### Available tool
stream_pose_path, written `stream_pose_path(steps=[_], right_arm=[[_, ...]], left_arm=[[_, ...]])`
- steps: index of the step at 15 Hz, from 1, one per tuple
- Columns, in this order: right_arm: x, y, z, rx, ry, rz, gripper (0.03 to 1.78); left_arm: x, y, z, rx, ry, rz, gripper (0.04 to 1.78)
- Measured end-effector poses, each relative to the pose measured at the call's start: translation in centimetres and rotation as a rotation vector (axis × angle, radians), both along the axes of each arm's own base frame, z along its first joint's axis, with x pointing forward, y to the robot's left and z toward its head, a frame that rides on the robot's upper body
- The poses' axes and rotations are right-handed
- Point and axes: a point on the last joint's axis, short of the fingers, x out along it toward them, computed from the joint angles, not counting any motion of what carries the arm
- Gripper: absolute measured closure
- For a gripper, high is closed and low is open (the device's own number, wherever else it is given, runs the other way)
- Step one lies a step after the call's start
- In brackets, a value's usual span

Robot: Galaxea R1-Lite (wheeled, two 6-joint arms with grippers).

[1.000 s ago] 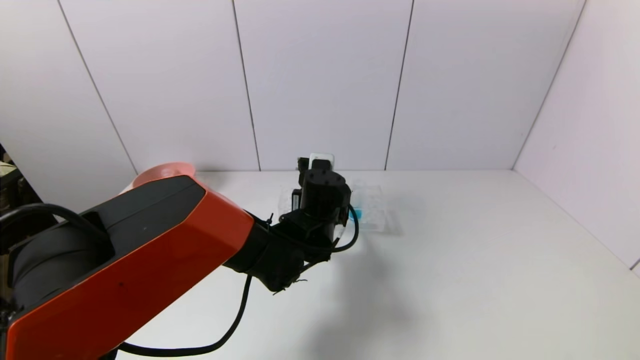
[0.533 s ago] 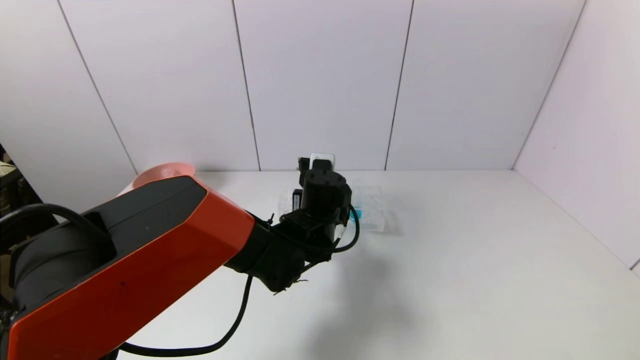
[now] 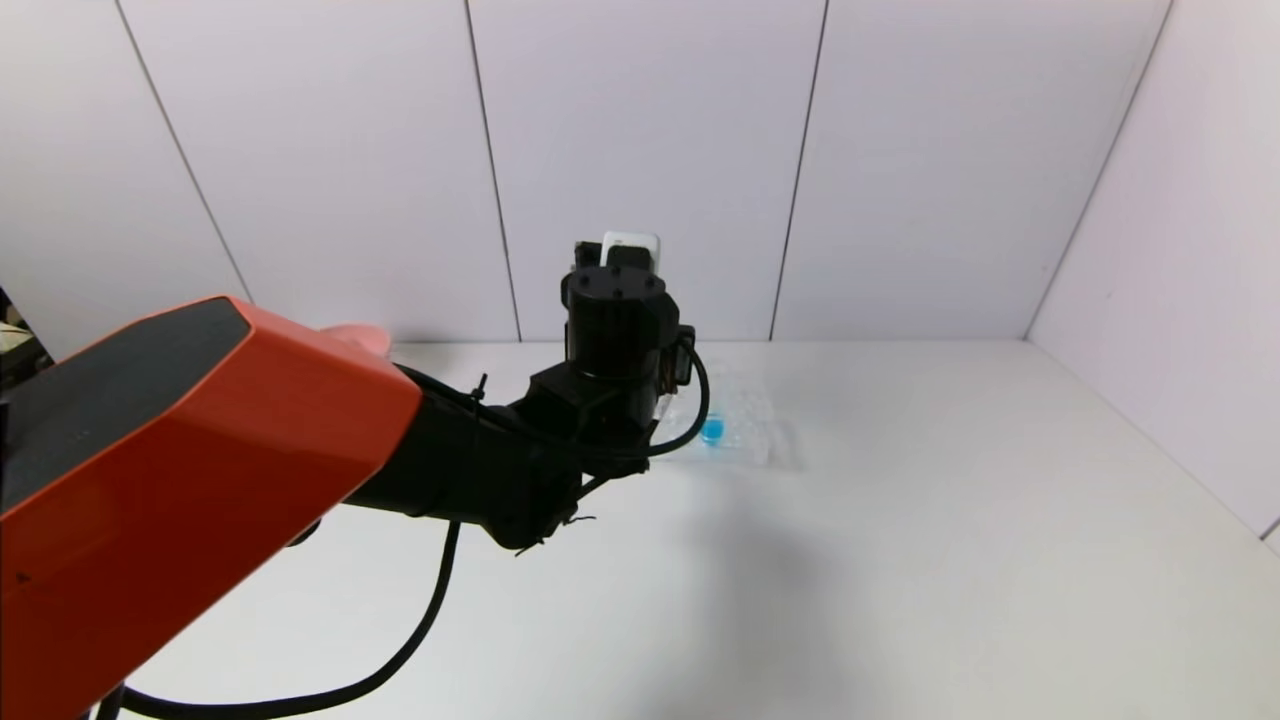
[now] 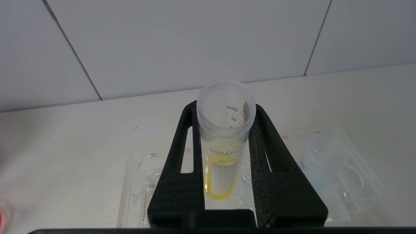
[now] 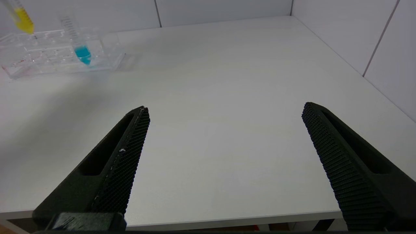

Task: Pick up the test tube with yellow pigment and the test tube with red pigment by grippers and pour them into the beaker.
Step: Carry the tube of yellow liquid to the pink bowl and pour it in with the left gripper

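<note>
Jaws of the left gripper (image 4: 226,152) are clamped on the test tube with yellow pigment (image 4: 224,143), one black finger (image 4: 182,169) on each side of it — the tube stands upright between them, mouth up, its yellow tip lifted clear above the clear tube rack (image 4: 344,175). Jaws of the right gripper (image 5: 224,156) stand wide apart with nothing between them, well above the near edge of the white surface (image 5: 227,97). From the head camera, the left arm reaches in from about 8 o'clock toward the middle of the surface, and the rack sits just past it, at roughly 3 o'clock of the wrist. A blue-tipped tube (image 3: 712,431) stands upright in the rack. Farther left, a pink bowl (image 3: 360,338) peeks from behind the orange arm, close to the back wall.
</note>
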Motion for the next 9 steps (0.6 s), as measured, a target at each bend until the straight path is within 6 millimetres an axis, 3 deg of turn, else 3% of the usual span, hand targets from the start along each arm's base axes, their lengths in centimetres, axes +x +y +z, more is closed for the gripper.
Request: stream_pose_path(steps=[6, 9], right_arm=[[0.0, 0.0, 0.0, 0.0, 0.0, 0.0, 0.1], [0.0, 0.0, 0.0, 0.0, 0.0, 0.0, 0.1]], left_arm=[[-2.1, 2.0, 2.8, 0.009, -0.006, -0.007, 1.4], [-2.9, 5.3, 4.1, 0.027, 0.007, -0.021, 1.4]])
